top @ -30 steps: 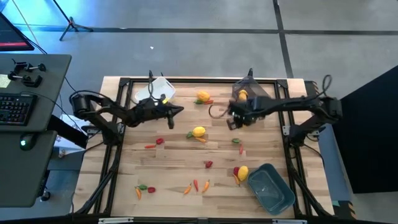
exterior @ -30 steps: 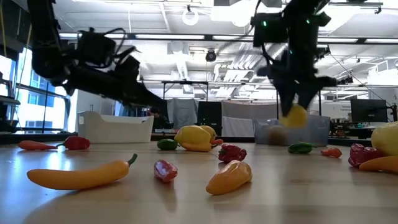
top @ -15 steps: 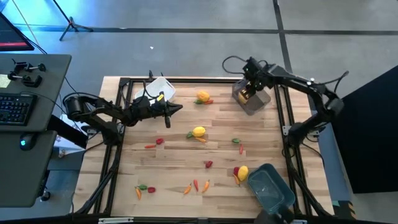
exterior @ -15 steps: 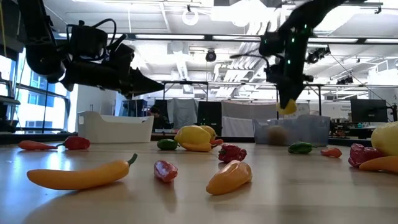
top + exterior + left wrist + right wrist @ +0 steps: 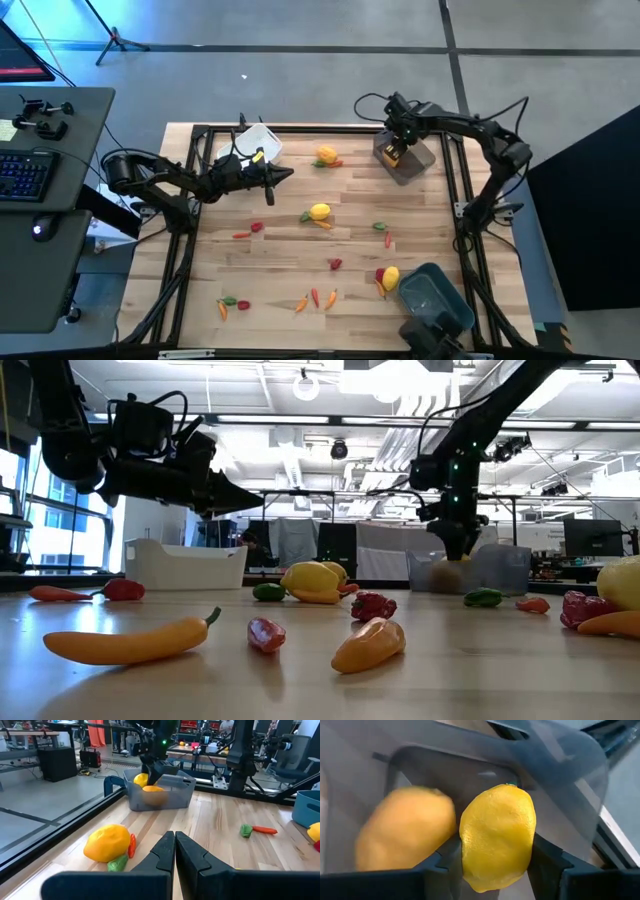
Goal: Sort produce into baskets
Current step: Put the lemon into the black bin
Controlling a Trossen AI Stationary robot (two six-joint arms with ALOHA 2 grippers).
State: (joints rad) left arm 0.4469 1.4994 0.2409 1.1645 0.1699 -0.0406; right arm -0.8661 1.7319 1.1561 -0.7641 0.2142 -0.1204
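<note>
Over the grey bin [image 5: 404,160] at the table's far right, my right gripper [image 5: 495,862] is clamped on a lemon [image 5: 497,837], held inside the bin just beside an orange fruit [image 5: 402,830] lying there. My left gripper [image 5: 288,176] hangs near the white bin [image 5: 247,146], fingers [image 5: 165,852] pressed together and holding nothing. Other produce lies scattered across the table [image 5: 280,270]; the blue bin [image 5: 437,301] sits at the near right.

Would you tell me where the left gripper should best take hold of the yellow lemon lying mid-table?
Probably across the yellow lemon at its plump middle, descending from above: it lies on its side, with a small orange piece touching one flank. The left gripper hovers shut nearby.
</note>
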